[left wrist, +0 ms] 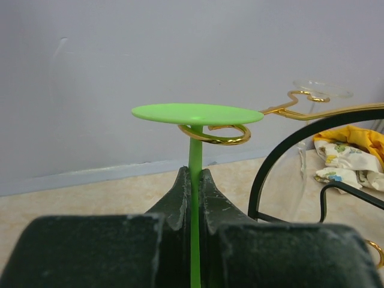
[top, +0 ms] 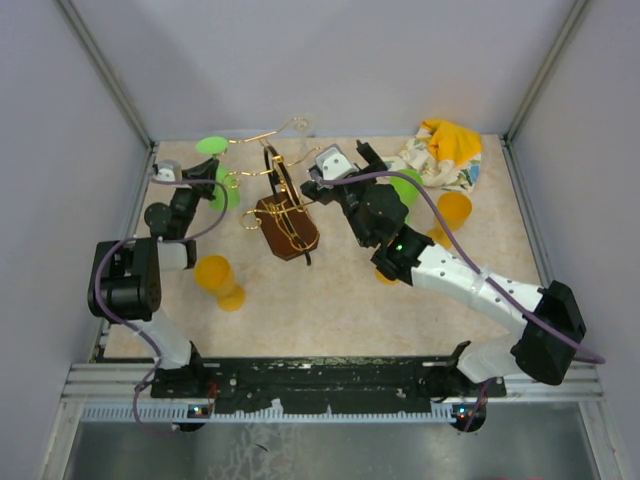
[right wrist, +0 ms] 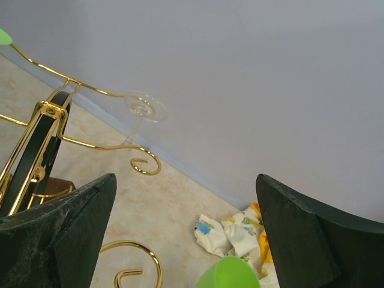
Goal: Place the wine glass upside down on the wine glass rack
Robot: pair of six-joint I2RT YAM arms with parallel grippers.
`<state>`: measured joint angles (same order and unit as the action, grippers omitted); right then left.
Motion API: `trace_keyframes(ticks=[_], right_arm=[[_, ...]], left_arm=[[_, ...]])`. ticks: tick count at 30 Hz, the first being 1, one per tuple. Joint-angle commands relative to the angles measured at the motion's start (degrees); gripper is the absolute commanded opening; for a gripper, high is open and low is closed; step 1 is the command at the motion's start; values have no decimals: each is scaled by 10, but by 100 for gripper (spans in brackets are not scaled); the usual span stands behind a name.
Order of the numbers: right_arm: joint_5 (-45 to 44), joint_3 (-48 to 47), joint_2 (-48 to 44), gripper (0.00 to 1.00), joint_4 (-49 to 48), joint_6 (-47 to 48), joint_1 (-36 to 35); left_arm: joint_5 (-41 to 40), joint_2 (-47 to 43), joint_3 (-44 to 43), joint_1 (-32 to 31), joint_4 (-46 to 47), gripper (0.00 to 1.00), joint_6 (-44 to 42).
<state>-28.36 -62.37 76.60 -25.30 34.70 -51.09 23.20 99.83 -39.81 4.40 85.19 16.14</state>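
**Left hand [left wrist: 195, 180] clamps the wine glass [left wrist: 198, 113] at the wine glass rack [top: 285, 215]**

Dark fingers [left wrist: 180, 195] press together on the green stem, so the glass is held inverted: foot disc up, stem upright, bowl below and hidden in the wrist view. The disc sits just over one curled tip [left wrist: 219, 135] on the rack's left side. Whether the stem runs inside that curl I cannot tell, and I judge that the coming move turns on that fit.

Right hand [right wrist: 186, 216], fingers wide apart and holding nothing, hovers at the rack's right side, farther from the glass. A clear glass [right wrist: 144, 108] hangs from the rack's far arm. No writing or brand can be read.
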Motion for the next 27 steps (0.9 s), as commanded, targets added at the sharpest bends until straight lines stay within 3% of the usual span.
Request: trace_keyframes(ticks=[1,11,13,16,19,23,27], right_arm=[[7,-32,-3,99,-8,-11,3],[12,-31,-1,99,-7,-23,4],[12,-33,1,99,-4,-24,3],[13,-36,3,99,0,-26,4],[12,-42,4,99,8,-29,3],[10,-59,2,99,32,-46,4],[9,-79,2,99,66,-66,4]], left_arm=[[-2,-38,33,9,62,0,2],[56,-37,28,3,73,0,13],[60,-31,22,0,74,8,17],[64,-27,21,-3,79,35,19],[53,-37,36,-3,82,52,16],[24,-73,71,-2,66,62,-6],[5,-139,89,-1,-5,65,-27]])
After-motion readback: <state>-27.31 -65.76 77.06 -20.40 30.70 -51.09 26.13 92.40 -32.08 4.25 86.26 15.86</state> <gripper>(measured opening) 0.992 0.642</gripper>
